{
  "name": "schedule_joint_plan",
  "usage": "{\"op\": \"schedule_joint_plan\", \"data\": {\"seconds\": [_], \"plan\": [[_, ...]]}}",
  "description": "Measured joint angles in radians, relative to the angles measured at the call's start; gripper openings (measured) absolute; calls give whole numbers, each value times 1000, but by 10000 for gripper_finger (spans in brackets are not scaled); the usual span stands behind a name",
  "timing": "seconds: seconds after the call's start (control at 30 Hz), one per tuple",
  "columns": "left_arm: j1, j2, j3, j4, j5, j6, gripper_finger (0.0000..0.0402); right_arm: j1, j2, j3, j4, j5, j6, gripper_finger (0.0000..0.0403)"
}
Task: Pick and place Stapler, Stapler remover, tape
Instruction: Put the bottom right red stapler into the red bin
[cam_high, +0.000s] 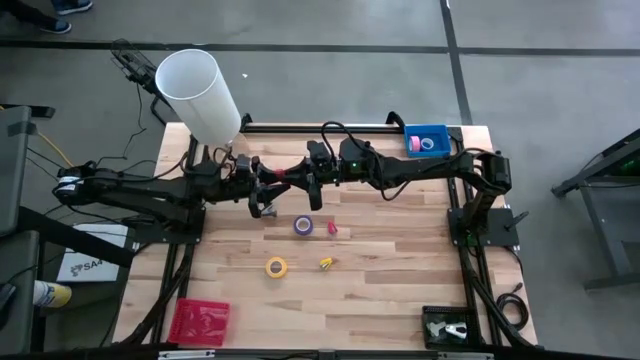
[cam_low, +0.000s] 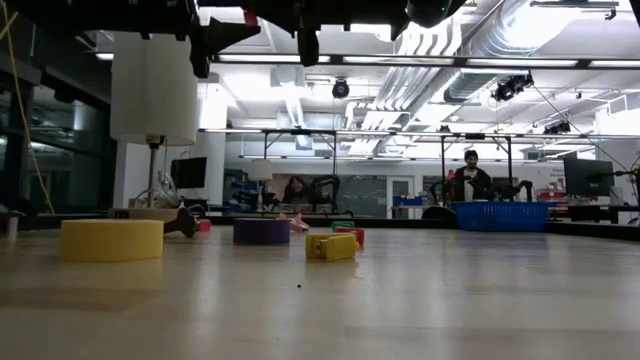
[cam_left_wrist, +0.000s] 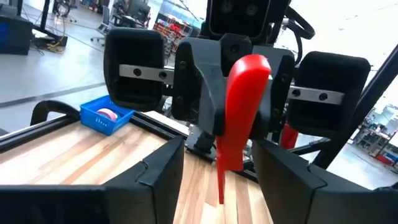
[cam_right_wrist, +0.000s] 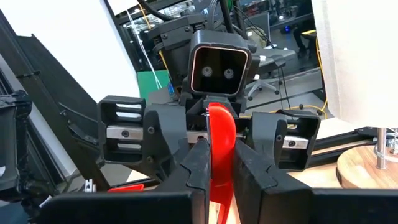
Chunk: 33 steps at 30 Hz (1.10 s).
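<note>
Left wrist view first: the red stapler (cam_left_wrist: 239, 106) hangs in the air over the middle of the table, clamped narrow between the fingers of the right gripper (cam_right_wrist: 221, 177). The left gripper (cam_left_wrist: 217, 158) faces it head-on, its jaws apart on either side of the stapler's lower end, with a gap showing on both sides. From above, the two arms meet over the far half of the wooden table (cam_high: 400, 270). Below them lie the purple tape (cam_high: 303, 225) and the yellow tape (cam_high: 276, 267), well apart from each other. The pink tape (cam_high: 416, 145) sits in the blue bin (cam_high: 426, 131) at the far right corner.
</note>
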Motion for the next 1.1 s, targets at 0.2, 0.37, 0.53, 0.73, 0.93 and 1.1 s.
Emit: {"op": "schedule_joint_plan", "data": {"seconds": [0.2, 0.37, 0.53, 0.73, 0.93, 1.1], "plan": [[0, 0, 0, -1, -22, 0, 184, 0, 0, 0, 0, 0, 0, 31], [0, 0, 0, 0, -25, -7, 183, 1, 0, 0, 0, -4, 0, 31], [0, 0, 0, 0, -25, -11, 160, 1, 0, 0, 0, -7, 0, 31], [0, 0, 0, 3, -21, -12, 104, 0, 0, 0, -6, -8, 0, 31], [0, 0, 0, 0, 0, -13, 37, 1, 0, 1, -24, -18, -1, 31], [0, -1, 0, 0, 9, -9, 35, 1, 0, 1, -25, -25, -6, 31]]}}
